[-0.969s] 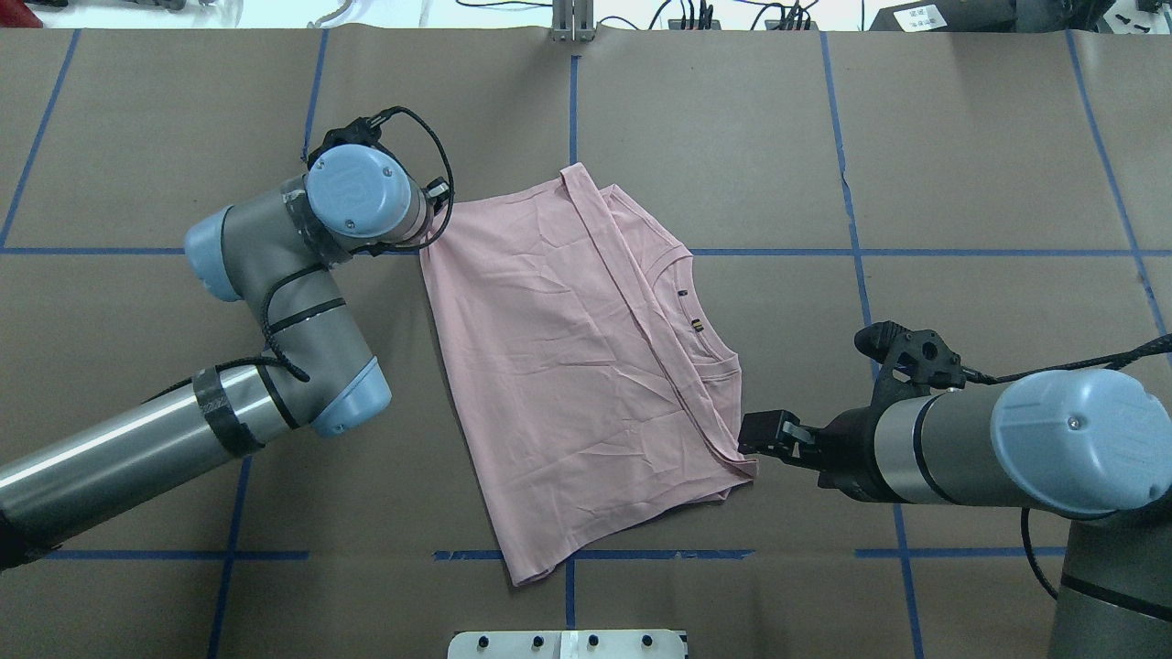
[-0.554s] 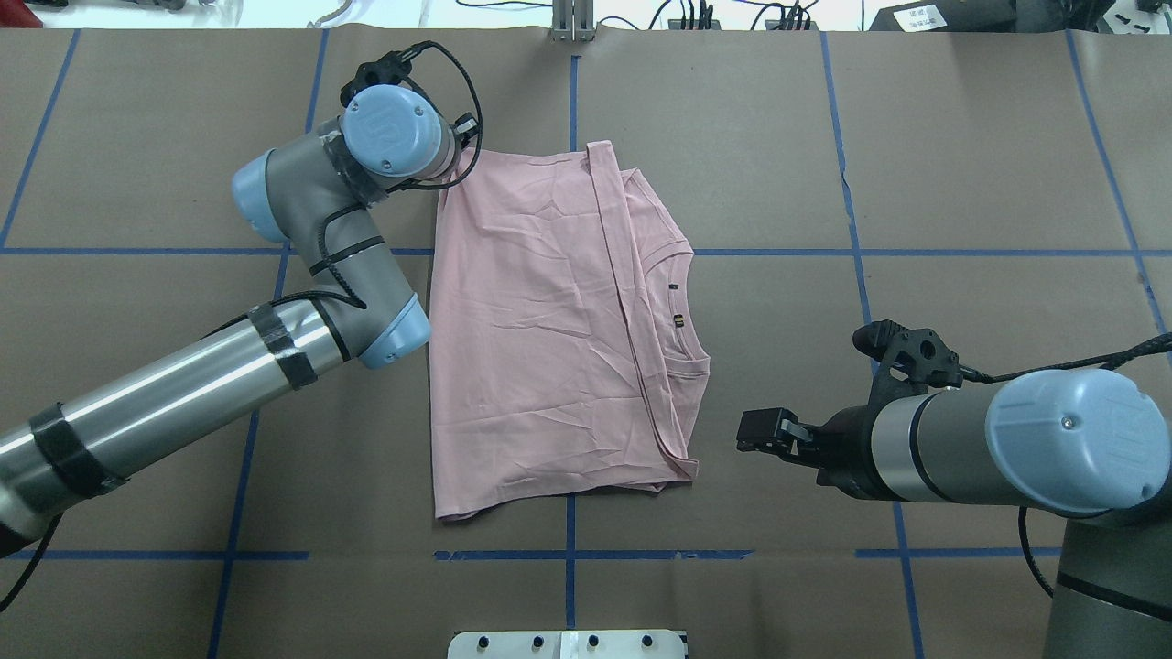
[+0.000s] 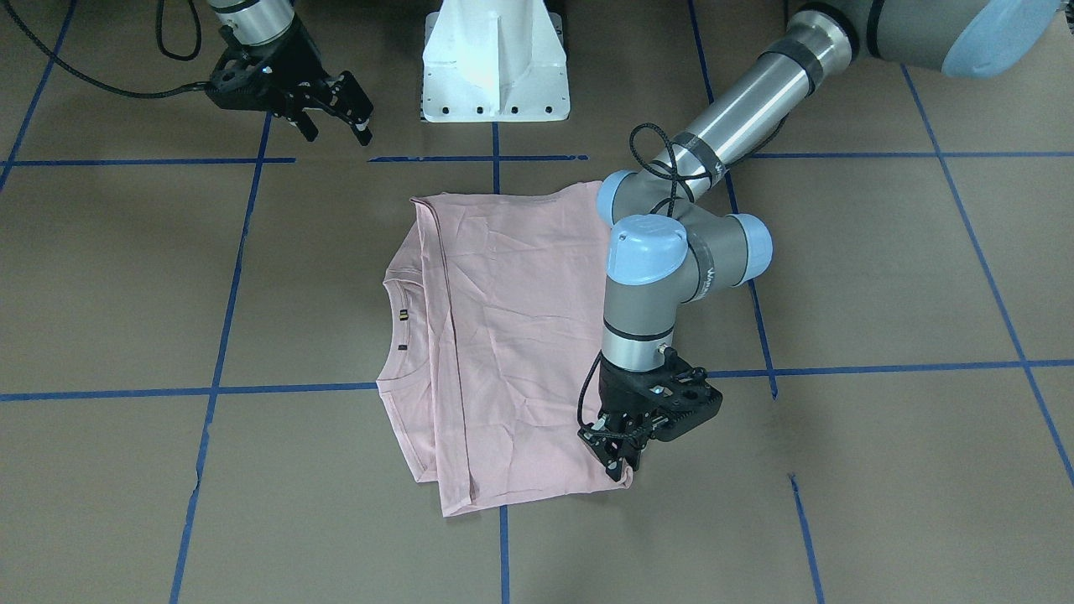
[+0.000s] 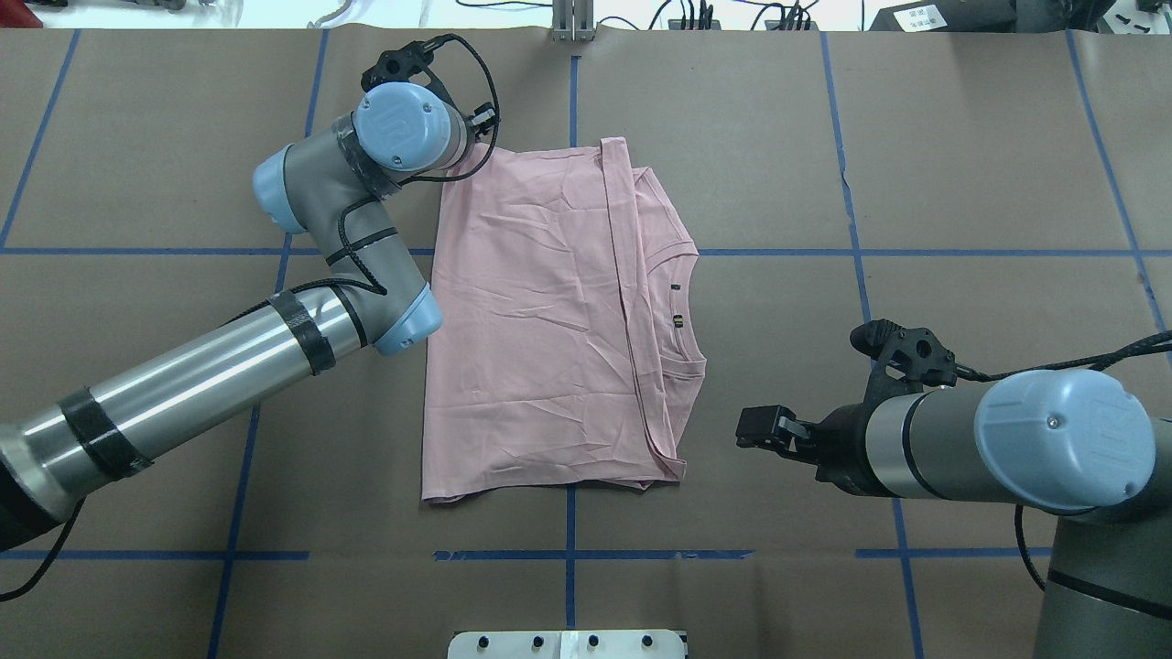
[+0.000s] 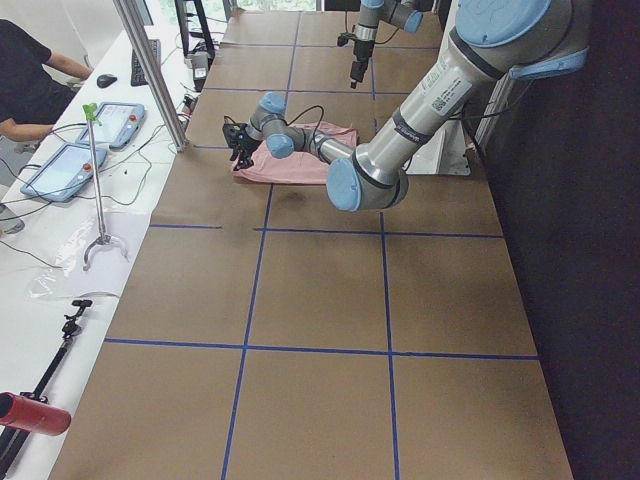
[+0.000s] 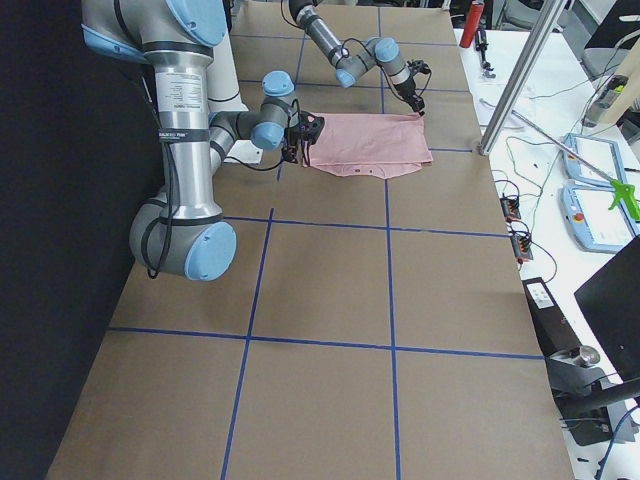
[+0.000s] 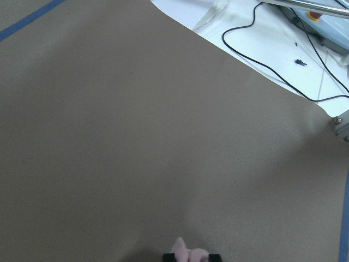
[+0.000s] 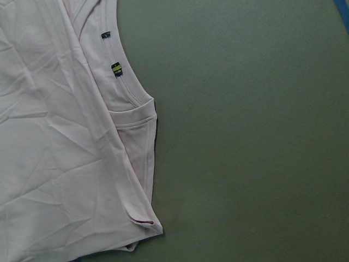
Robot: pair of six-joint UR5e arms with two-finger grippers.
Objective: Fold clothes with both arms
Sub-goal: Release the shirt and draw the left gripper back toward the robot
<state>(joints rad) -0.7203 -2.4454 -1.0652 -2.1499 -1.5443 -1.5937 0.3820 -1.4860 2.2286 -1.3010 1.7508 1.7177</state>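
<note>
The pale pink T-shirt (image 4: 540, 320) lies folded lengthwise on the brown table, plain side up, with its ribbed collar (image 4: 685, 316) towards my right arm. The print is hidden. My left gripper (image 3: 623, 464) is opening at the shirt's far left corner. The left wrist view shows a bit of pink cloth (image 7: 185, 254) between the fingertips. In the overhead view the wrist mostly covers this gripper (image 4: 478, 143). My right gripper (image 4: 746, 428) is open and empty, a short way to the right of the shirt's near right corner (image 8: 147, 224), also seen in the front view (image 3: 340, 126).
The white pedestal base (image 3: 495, 59) stands at the near table edge. Blue tape lines (image 4: 714, 252) grid the brown cover. A metal post (image 4: 572, 20) stands at the far edge. A white bench with tablets (image 5: 70, 165) and an operator lie beyond it.
My left arm has pulled the shirt's corner farther away and to the right. The shirt has turned square to the table and slid away from my right gripper, which has stayed in place.
</note>
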